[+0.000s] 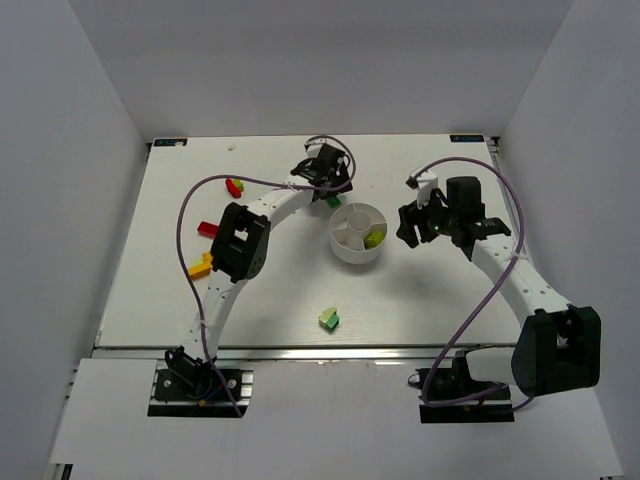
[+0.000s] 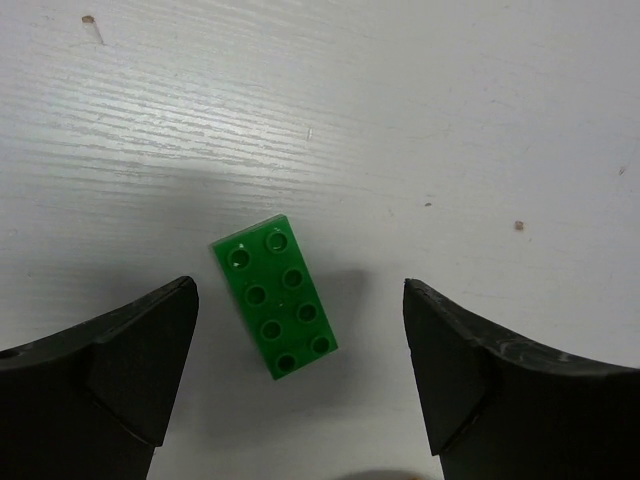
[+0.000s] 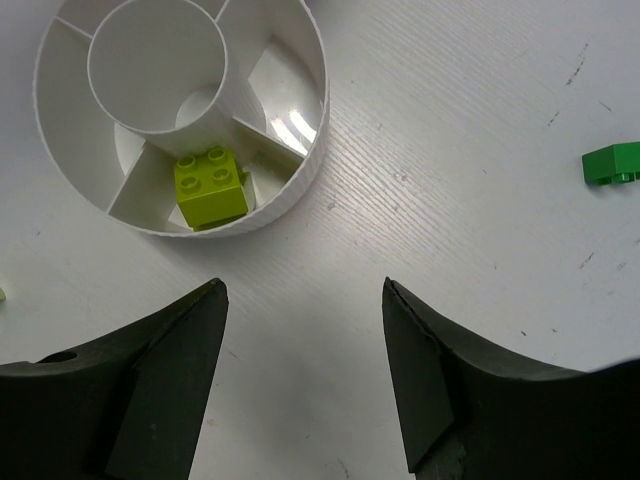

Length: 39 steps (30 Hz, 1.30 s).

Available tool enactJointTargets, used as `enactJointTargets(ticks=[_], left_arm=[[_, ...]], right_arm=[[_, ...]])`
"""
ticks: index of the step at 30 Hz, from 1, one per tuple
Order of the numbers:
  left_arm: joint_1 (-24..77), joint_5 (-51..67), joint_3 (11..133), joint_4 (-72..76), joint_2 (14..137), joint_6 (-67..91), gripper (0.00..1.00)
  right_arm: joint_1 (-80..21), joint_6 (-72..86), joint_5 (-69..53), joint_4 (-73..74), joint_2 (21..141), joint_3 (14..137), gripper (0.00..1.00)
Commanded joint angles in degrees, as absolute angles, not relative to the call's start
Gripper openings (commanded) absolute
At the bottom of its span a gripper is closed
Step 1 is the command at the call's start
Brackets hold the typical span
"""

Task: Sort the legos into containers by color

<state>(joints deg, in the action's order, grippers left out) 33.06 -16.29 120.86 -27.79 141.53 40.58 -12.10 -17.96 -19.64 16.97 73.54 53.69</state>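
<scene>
Right now the left arm is on the pick step. The left gripper hovers low over the dark green brick, released, with one finger on each side and neither touching it. The brick lies flat on the table, studs up, its long axis skewed against the line between the fingers. In the top view it sits just past the far rim of the divided dish, near it but apart.

The right gripper is also released and empty, hanging just beside the dish. One lime brick sits in the wedge nearest that gripper. The centre cup looks empty, and so do the other wedges in view.

Loose on the table are a red brick, another reddish piece, a yellow-orange brick by the left arm's elbow, and a pale green piece toward the near edge.

The task looks early, with only one brick sorted. The next move probably calls for a small wrist turn to square up with the brick, then a straight drop, a close on its long sides, a lift, and a carry to a wedge apart from the lime one. If the skew is left in, the brick may twist in the pinch.
</scene>
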Motion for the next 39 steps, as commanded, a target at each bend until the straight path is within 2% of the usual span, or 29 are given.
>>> enactJointTargets(ticks=[1,8,12,13,17,21,24,34,39], left_arm=[[34.36,-21.44,124.19,-27.68,142.2,39.99,0.92],[35.77,-26.45,124.37,-33.04,144.66,35.86,0.84],[35.95,-28.73,123.23,-34.63,145.81,34.11,0.75],[36.12,-31.18,121.92,-34.89,145.72,32.8,0.66],[35.43,-34.01,116.82,-34.28,142.48,31.55,0.58],[31.56,-30.34,104.18,-31.91,134.84,32.78,0.5],[27.7,-22.44,100.81,-31.64,131.23,32.61,0.37],[24.79,-11.18,97.92,-30.06,125.52,30.15,0.21],[23.91,-3.72,90.73,-25.33,119.02,30.15,0.19]], right_arm=[[-11.51,-16.96,-20.39,15.12,72.33,53.17,0.69],[-10.9,-16.44,-20.65,14.85,72.42,52.91,0.69],[-10.72,-15.91,-21.0,14.5,72.95,53.08,0.68],[-10.55,-15.91,-21.09,14.5,73.21,53.61,0.68],[-10.46,-15.47,-21.44,14.5,73.3,53.96,0.68],[-10.37,-15.56,-21.79,14.59,73.3,54.14,0.68],[-10.28,-15.47,-22.24,14.68,73.74,54.75,0.68],[-10.37,-15.82,-23.2,15.12,73.57,55.37,0.68],[-10.28,-16.17,-23.82,15.38,73.65,55.63,0.68]])
